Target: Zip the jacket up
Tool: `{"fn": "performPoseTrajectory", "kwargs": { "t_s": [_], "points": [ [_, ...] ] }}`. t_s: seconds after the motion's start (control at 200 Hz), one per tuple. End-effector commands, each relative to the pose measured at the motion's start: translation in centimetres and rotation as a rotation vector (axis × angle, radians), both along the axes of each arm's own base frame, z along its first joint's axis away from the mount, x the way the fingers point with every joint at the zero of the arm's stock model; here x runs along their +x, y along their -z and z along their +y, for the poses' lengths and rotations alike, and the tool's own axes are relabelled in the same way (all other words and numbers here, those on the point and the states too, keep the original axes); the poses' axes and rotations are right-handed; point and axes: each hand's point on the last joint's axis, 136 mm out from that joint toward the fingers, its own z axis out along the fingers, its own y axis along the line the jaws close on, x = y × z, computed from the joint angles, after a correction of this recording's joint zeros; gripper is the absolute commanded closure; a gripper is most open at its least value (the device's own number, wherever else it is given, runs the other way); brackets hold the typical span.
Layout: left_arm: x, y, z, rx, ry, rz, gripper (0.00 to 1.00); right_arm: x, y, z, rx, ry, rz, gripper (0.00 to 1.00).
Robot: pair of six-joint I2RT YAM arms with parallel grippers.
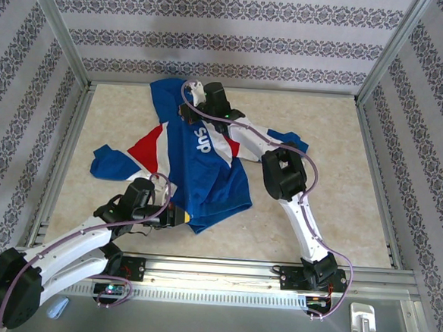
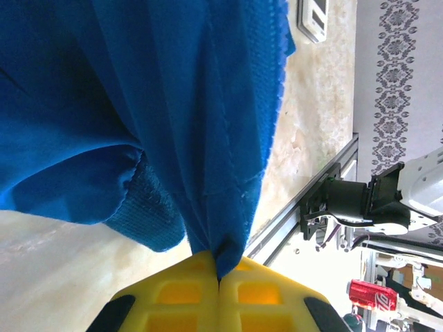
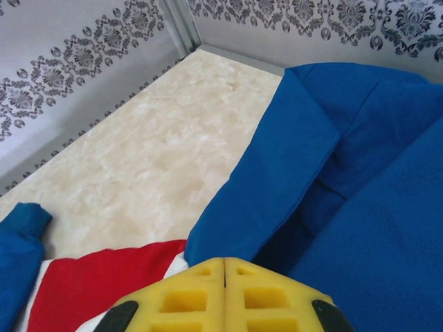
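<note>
Accordingly, findings were recorded from left to right, each placed against the jacket (image 1: 212, 188).

- The left gripper (image 1: 180, 217) sat at the jacket's near hem. In the left wrist view its yellow fingers (image 2: 173, 297) were pressed together with a fold of blue hem fabric (image 2: 208, 207) pinched between them, so it was clamped on the garment.
- The jacket lay flat on the pale table (image 1: 322, 143) between the two grippers, front side up, hood end away from the arm bases. The red and white panels and the white lettering were facing the overhead camera.
- The right gripper (image 1: 186, 110) rested at the jacket's far end, by the collar and hood. In the right wrist view its fingers (image 3: 187, 297) met with no gap, above blue fabric (image 3: 374, 207). Whether a zipper pull was caught between them could not be determined.
- Progress, as a judgement: the front panels appeared to meet down the middle with no open gap, and the hem was anchored while the other gripper stood at the collar end. That suggested the zip was at or near the top of its run. The zipper teeth and slider were too small to confirm, so closure stayed unverified.
</note>
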Motion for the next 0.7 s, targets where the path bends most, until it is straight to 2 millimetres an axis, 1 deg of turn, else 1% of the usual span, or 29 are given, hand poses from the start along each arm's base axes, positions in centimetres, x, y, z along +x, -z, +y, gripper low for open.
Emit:
{"fn": "performPoseTrajectory", "kwargs": {
  "t_s": [0.0, 0.15, 0.315, 0.425, 0.53, 0.555, 0.63, 0.695],
  "points": [
    [-1.4, 0.9, -0.1, -0.006, 0.053, 0.052, 1.00, 3.0, -2.2, -1.3, 0.037, 0.072, -0.073, 1.00],
    [-1.3, 1.3, -0.1, 0.005, 0.056, 0.058, 1.00, 3.9, -2.4, -1.1, 0.052, 0.075, -0.073, 1.00],
    [-1.2, 1.6, -0.2, 0.012, 0.066, 0.065, 1.00, 4.3, -2.9, -0.9, 0.067, 0.079, -0.071, 1.00],
    [-1.0, 1.8, -0.4, 0.021, 0.069, 0.069, 1.00, 3.8, -3.3, -1.0, 0.071, 0.071, -0.059, 1.00],
    [-0.6, 2.2, -0.3, 0.039, 0.063, 0.078, 1.00, 3.1, -3.3, -1.5, 0.061, 0.082, -0.047, 1.00],
    [-0.5, 2.3, -0.3, 0.046, 0.059, 0.079, 1.00, 2.9, -3.5, -1.7, 0.060, 0.083, -0.047, 1.00],
    [-0.1, 2.1, -0.4, 0.045, 0.061, 0.068, 1.00, 2.3, -4.0, -2.2, 0.054, 0.089, -0.043, 1.00],
    [0.0, 1.9, -0.5, 0.044, 0.063, 0.061, 1.00, 1.5, -3.9, -2.5, 0.047, 0.090, -0.028, 1.00]
  ]
}}
